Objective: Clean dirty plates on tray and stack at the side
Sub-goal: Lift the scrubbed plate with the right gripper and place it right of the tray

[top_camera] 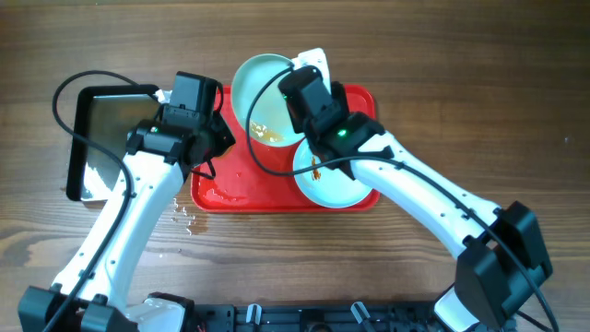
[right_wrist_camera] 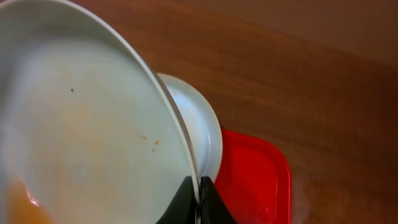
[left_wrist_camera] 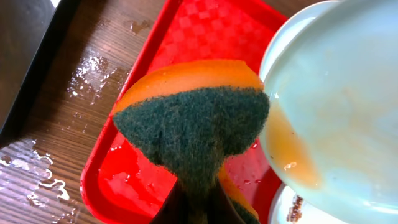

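My right gripper (top_camera: pixel 302 95) (right_wrist_camera: pixel 199 194) is shut on the rim of a pale plate (top_camera: pixel 261 92) (right_wrist_camera: pixel 81 137) and holds it tilted above the red tray (top_camera: pixel 221 189) (right_wrist_camera: pixel 258 177). The plate has an orange smear low on its face (left_wrist_camera: pixel 292 155). My left gripper (top_camera: pixel 218 138) (left_wrist_camera: pixel 196 202) is shut on a green-and-orange sponge (left_wrist_camera: pixel 193 124), right beside that face. A second plate (top_camera: pixel 336 183) (left_wrist_camera: pixel 298 210) with a brown smear lies on the tray's right part. A third plate (top_camera: pixel 314 59) (right_wrist_camera: pixel 202 124) shows partly behind the held one, at the tray's far edge.
A black-rimmed shiny metal tray (top_camera: pixel 111 120) lies left of the red tray. Water drops lie on the wooden table (top_camera: pixel 184 217) (left_wrist_camera: pixel 74 81) and on the red tray's left part. Cables hang from both arms over the tray.
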Robot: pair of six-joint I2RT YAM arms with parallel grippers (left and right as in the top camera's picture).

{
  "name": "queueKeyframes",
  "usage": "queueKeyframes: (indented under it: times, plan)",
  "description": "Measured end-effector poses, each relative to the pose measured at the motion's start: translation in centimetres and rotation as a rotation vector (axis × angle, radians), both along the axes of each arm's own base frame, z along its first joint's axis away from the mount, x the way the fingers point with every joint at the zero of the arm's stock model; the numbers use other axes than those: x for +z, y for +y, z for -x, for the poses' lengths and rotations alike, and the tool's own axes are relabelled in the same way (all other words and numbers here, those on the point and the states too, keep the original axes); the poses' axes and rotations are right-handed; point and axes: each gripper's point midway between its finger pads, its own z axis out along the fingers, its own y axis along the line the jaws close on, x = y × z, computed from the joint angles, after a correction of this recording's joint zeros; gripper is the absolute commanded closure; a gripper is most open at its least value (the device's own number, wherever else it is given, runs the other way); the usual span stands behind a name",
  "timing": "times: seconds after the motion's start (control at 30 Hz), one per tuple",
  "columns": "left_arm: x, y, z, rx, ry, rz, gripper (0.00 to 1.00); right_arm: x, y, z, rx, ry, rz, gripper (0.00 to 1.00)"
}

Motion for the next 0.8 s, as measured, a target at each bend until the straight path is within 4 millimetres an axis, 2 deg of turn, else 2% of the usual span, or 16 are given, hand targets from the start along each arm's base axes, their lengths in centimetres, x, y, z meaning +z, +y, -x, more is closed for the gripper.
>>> queueKeyframes:
  times: [0.07,0.2,0.37,0.5,0.67,0.77,0.8]
  plan:
    - [-0.7,0.1,-0.1,0.004,0.021,-0.014,0.96,0.2,1.1,0.0,0.028,-0.057,0.084,0.96]
    - [-2.8,0.2,-0.2,0.006,0.08,-0.036,0.96,-1.7,2.2,0.6,0.086,-0.13,0.435,0.96]
    - [-2.8,0.3,-0.2,0.008,0.082,-0.04,0.96,0.0,3.1,1.4,0.076,-0.221,0.575,0.96]
    - [-2.8,0.4,-0.2,0.009,0.081,-0.043,0.96,0.1,2.9,1.5,0.057,-0.227,0.58,0.96]
    - [-2.8,0.4,-0.2,0.009,0.081,-0.043,0.96,0.0,2.7,1.6,-0.015,-0.233,0.473,0.96]
    - [-2.8,0.4,-0.2,0.009,0.08,-0.043,0.96,-1.9,2.0,1.7,-0.005,-0.117,0.341,0.96]
    - [-2.8,0.4,-0.2,0.009,0.08,-0.043,0.96,-2.7,0.7,1.1,-0.007,-0.026,0.23,0.96]
